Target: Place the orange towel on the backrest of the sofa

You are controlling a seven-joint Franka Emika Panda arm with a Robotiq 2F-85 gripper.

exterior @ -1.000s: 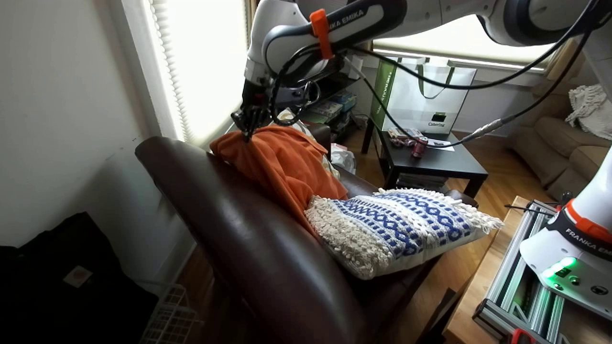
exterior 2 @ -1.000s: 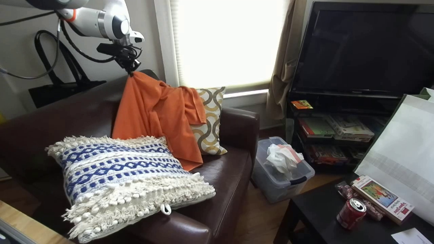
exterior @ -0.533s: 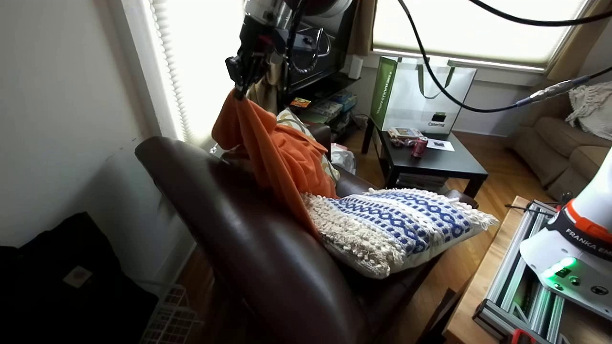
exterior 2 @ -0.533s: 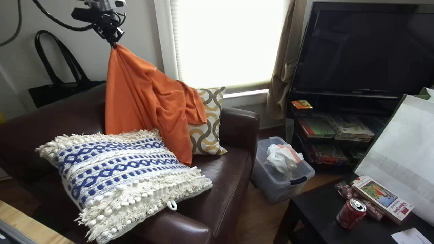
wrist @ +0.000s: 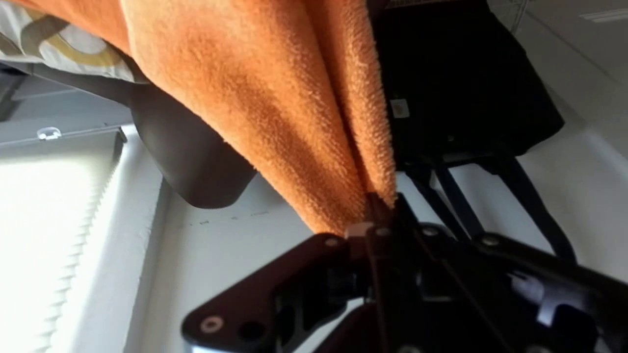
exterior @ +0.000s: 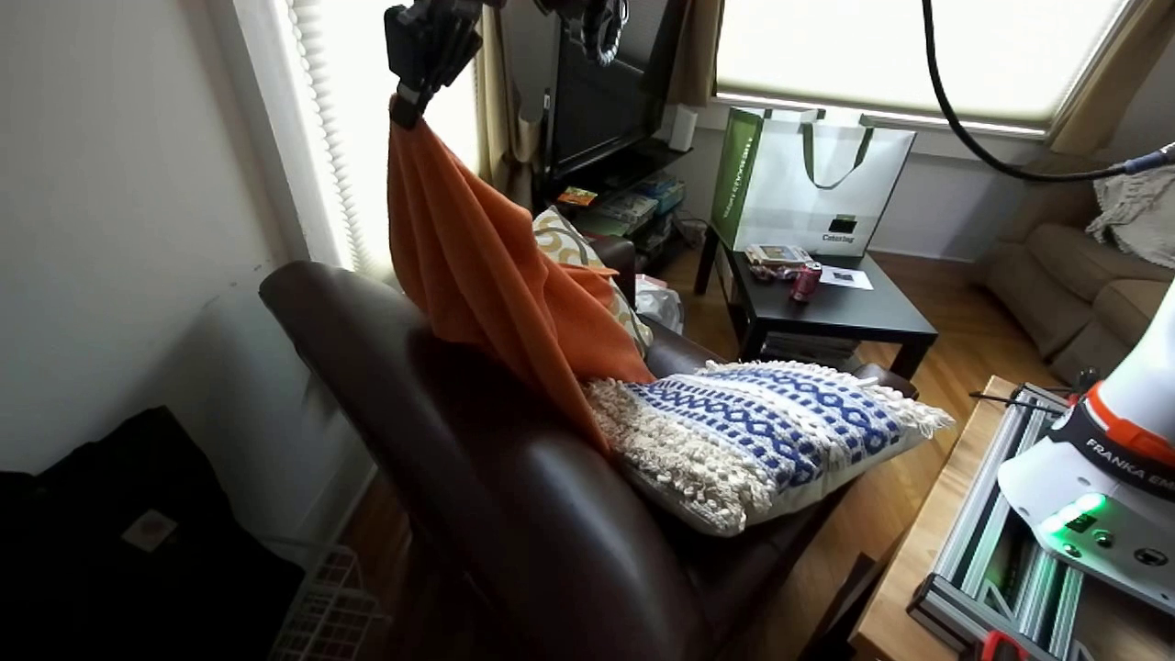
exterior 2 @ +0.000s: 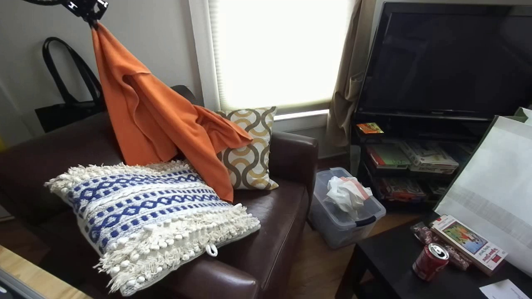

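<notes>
The orange towel (exterior: 477, 266) hangs in long folds from my gripper (exterior: 407, 108) in an exterior view. My gripper also shows at the top of an exterior view (exterior 2: 94, 24), well above the backrest of the sofa (exterior: 441, 413). The backrest is dark brown leather (exterior 2: 50, 145). The towel (exterior 2: 141, 104) slants from the gripper down across the front of the backrest, and its lower part lies on the seat, beside and partly behind the patterned pillow. In the wrist view, the gripper (wrist: 385, 211) is shut on a bunched part of the towel (wrist: 265, 98).
A blue-and-white fringed pillow (exterior 2: 153, 207) lies on the seat. A curve-patterned cushion (exterior 2: 253, 162) leans by the far armrest (exterior 2: 295, 149). A black bag (exterior: 128, 542) stands behind the sofa, near the wall. A bright window blind (exterior 2: 278, 50) is beyond the sofa.
My gripper has risen and moved left in both exterior views, with the towel in its grip. The towel is stretched upward. The blue-and-white pillow has shifted slightly.
</notes>
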